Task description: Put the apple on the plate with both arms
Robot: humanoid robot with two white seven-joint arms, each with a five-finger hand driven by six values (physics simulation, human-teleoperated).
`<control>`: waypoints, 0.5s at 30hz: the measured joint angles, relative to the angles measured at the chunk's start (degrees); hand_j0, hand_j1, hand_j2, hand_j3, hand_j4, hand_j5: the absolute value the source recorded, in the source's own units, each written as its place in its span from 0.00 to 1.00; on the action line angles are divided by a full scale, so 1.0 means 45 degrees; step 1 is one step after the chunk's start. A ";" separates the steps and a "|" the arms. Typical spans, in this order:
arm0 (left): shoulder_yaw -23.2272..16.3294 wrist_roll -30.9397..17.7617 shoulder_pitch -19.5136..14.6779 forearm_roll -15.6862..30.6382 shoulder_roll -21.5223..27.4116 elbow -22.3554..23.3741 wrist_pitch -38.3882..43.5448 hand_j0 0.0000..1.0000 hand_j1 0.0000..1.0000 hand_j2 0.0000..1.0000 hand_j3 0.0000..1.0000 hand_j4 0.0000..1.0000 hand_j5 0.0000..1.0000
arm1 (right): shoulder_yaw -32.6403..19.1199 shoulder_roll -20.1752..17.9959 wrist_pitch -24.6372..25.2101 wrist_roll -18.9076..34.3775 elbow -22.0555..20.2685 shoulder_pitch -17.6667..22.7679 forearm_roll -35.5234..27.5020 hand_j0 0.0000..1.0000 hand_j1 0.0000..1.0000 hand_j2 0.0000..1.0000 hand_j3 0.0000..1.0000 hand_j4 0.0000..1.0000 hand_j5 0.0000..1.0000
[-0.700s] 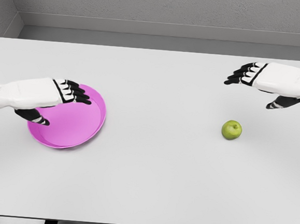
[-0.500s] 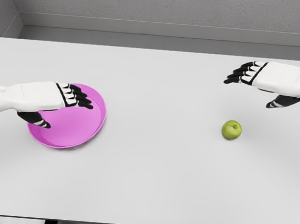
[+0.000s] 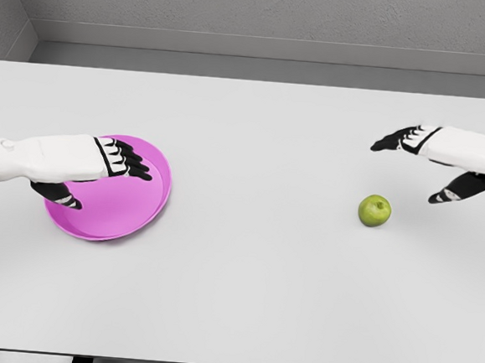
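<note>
- The right hand (image 3: 433, 159) comes in from the right edge, and its arm is cut off there. Its fingers are stretched out and loose, the thumb hangs below, and it holds nothing.
- One apple (image 3: 375, 210), green, lies on the table (image 3: 253, 266), below this hand and a little to its left, near but apart from the thumb. I cannot make out its stem.
- The left hand (image 3: 88, 169) is over the left part of one plate (image 3: 136, 202), which is pink. Its fingers are straight and relaxed, with nothing in them. The hand hides part of the plate, so I cannot tell if it touches it.
- The apple is well apart from the plate, far to the right of the left hand.
- I count two hands, one apple, one plate. No writing is readable anywhere.
</note>
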 measured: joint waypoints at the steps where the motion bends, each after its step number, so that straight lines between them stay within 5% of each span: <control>1: 0.0003 -0.0002 -0.0020 -0.0013 0.0001 0.0008 0.0000 1.00 1.00 1.00 1.00 1.00 1.00 | 0.0227 -0.0014 0.0001 0.0000 0.0029 -0.0020 -0.0021 1.00 1.00 1.00 1.00 1.00 1.00; 9: 0.0013 -0.0005 -0.0059 -0.0044 0.0002 0.0061 0.0000 1.00 1.00 1.00 1.00 1.00 1.00 | 0.1513 0.0063 -0.0002 0.0000 0.0230 -0.0020 0.1344 1.00 1.00 1.00 1.00 1.00 1.00; 15: 0.0015 -0.0006 -0.0078 -0.0182 0.0003 0.0077 0.0000 1.00 1.00 1.00 1.00 1.00 1.00 | 0.1688 0.0667 0.0060 0.0000 0.1322 -0.0312 0.1994 1.00 1.00 1.00 1.00 1.00 1.00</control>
